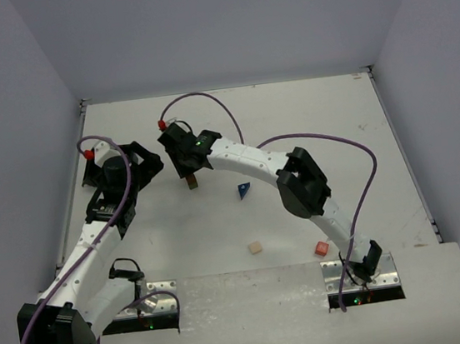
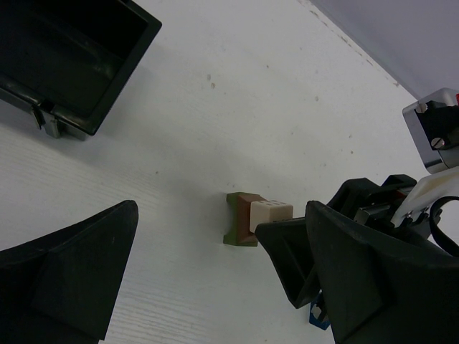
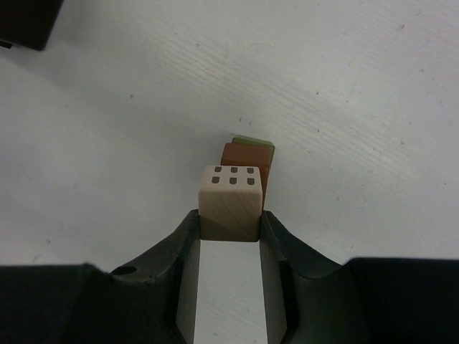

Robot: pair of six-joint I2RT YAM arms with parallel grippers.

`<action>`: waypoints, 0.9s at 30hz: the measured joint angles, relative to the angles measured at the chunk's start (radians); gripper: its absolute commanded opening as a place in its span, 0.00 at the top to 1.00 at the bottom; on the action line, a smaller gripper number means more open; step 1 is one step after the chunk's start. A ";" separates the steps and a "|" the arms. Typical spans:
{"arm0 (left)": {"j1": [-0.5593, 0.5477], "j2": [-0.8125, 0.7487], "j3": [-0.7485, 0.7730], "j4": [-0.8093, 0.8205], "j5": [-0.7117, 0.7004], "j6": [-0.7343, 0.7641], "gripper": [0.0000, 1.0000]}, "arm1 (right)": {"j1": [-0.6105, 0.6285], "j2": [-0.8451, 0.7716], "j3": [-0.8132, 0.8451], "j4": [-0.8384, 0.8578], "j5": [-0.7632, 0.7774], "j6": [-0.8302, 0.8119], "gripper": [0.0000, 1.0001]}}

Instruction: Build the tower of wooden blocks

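A white bench (image 1: 290, 114) boxed in by grey walls carried the unfinished wood block tower (image 1: 191, 180). From above, the right arm (image 1: 254, 162) stretched across the middle. Its right gripper (image 1: 188, 169) was poised directly over the olive-green oblong (image 1: 191, 185), and the left arm (image 1: 94, 230) stood just to the left. Three blocks lay loose nearer the arm bases. The blue wedge (image 1: 243, 190) was closest to the stack, with the plain tan cube (image 1: 256, 247) and the red cube (image 1: 322, 248) well apart from it.

The left wrist camera showed the left gripper (image 2: 219, 215) spread wide and holding nothing. The stack sat beyond its fingers (image 2: 72, 279), and the black tray (image 2: 79, 64) lay off to one side. The dotted tan cube (image 2: 271, 211) was lined up with a reddish-brown layer (image 2: 247, 201) on the green. Whether the cube already rested on that layer could not be told.

The right wrist camera looked straight down that gripper's own fingers (image 3: 176, 265). They pinched the dotted tan cube on two opposite sides, six dots facing the lens, with the brown and green layers directly behind it. The stack lay dead ahead of the right gripper along its own axis. The coming move therefore looked like a short, straight descent and a release, and the right arm was plainly the one placed to make it.
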 measured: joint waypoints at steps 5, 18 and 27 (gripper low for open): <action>0.000 0.000 0.000 0.000 0.000 0.000 0.00 | 0.000 0.022 0.013 -0.002 0.001 -0.003 0.66; 0.000 -0.002 0.000 0.000 0.000 0.000 0.00 | 0.000 0.023 0.013 -0.001 0.007 -0.004 0.63; 0.000 -0.002 0.000 0.000 0.000 0.000 0.00 | 0.000 0.023 0.013 -0.001 0.007 -0.004 0.61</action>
